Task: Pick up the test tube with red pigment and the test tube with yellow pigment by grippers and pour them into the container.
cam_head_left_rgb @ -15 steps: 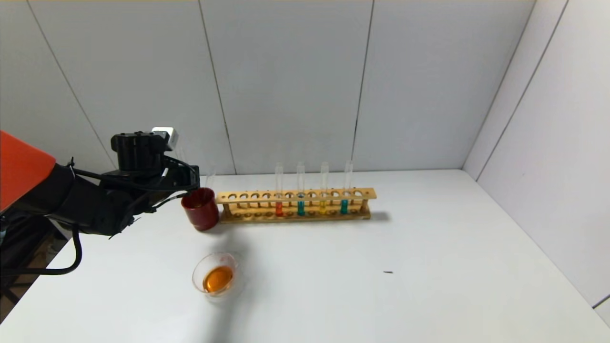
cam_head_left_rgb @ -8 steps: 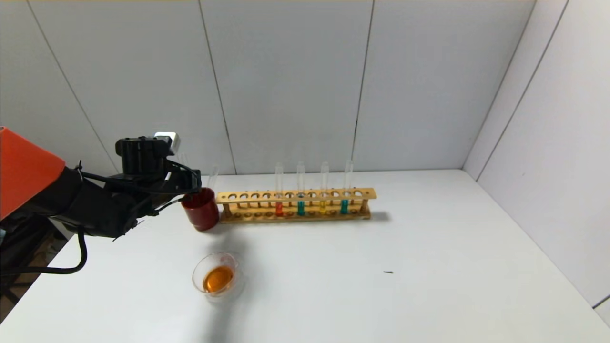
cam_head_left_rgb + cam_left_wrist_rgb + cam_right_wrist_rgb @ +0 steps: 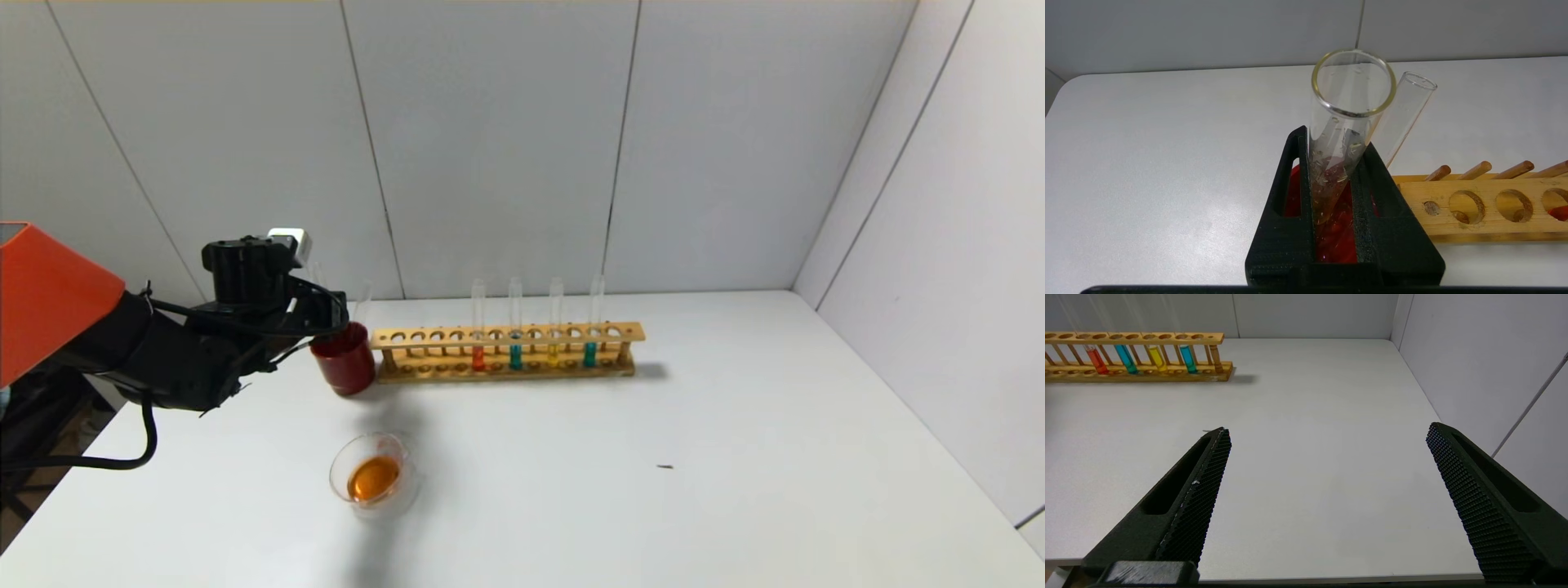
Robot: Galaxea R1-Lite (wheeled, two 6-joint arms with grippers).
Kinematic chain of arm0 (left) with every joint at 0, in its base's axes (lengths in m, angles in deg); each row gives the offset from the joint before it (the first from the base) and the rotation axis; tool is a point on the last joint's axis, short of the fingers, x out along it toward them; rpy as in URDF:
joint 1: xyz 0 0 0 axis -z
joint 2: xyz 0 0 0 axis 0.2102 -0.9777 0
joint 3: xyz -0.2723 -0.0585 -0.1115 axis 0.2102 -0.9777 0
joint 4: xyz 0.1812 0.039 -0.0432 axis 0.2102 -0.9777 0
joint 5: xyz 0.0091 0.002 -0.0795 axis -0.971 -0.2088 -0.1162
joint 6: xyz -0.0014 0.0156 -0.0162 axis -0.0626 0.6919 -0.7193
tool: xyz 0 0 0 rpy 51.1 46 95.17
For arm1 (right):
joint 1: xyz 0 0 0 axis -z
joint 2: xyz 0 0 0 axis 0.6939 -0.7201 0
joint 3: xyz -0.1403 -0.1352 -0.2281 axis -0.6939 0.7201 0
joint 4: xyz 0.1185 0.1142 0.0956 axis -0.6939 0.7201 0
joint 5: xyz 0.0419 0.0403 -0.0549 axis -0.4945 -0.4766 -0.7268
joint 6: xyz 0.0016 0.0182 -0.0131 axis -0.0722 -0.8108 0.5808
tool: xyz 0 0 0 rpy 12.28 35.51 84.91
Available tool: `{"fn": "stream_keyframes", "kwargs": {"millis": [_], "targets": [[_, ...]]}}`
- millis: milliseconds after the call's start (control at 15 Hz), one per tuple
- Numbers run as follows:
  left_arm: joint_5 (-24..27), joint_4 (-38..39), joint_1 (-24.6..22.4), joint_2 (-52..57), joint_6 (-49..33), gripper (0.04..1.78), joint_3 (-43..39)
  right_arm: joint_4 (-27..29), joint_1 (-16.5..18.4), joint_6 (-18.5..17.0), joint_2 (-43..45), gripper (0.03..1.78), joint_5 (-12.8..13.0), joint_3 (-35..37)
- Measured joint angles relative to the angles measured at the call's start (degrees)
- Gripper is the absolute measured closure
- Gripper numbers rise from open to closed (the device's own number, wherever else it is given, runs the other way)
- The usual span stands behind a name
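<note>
Left gripper (image 3: 1333,192) clamps one emptied clear test tube (image 3: 1345,118), streaked with residue, over the dark red cup (image 3: 346,358); a second empty tube (image 3: 1404,112) leans in it. Beside the cup, the rack (image 3: 506,351) holds four tubes. The container (image 3: 371,476) holds orange liquid. Right gripper (image 3: 1327,490) gapes empty.

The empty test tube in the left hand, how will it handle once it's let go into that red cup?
The empty test tube is thin clear glass, so probably fragile. Held by the left hand, it stands much taller than the dark red cup, so it'll likely lean on the rim like the other empty tube, perhaps clinking against it.
</note>
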Motion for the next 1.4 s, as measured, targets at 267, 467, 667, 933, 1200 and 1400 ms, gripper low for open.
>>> {"fn": "stream_keyframes", "kwargs": {"millis": [267,467,667,933,1200,1400], "targets": [[0.0,0.0,0.0,-0.1,0.1,1.51,-0.9,0.0,0.0,0.0,0.0,0.06,0.0,0.0],[0.1,0.6,0.0,-0.2,0.0,1.50,-1.6,0.0,0.0,0.0,0.0,0.06,0.0,0.0],[0.0,2.7,0.0,-0.5,0.1,1.37,-1.9,0.0,0.0,0.0,0.0,0.06,0.0,0.0],[0.0,2.8,0.0,-0.8,0.1,0.82,-2.0,0.0,0.0,0.0,0.0,0.06,0.0,0.0],[-0.1,2.8,0.0,-0.8,0.2,0.25,-2.2,0.0,0.0,0.0,0.0,0.06,0.0,0.0],[-0.1,2.8,0.0,-0.6,0.3,0.08,-2.4,0.0,0.0,0.0,0.0,0.06,0.0,0.0]]}}
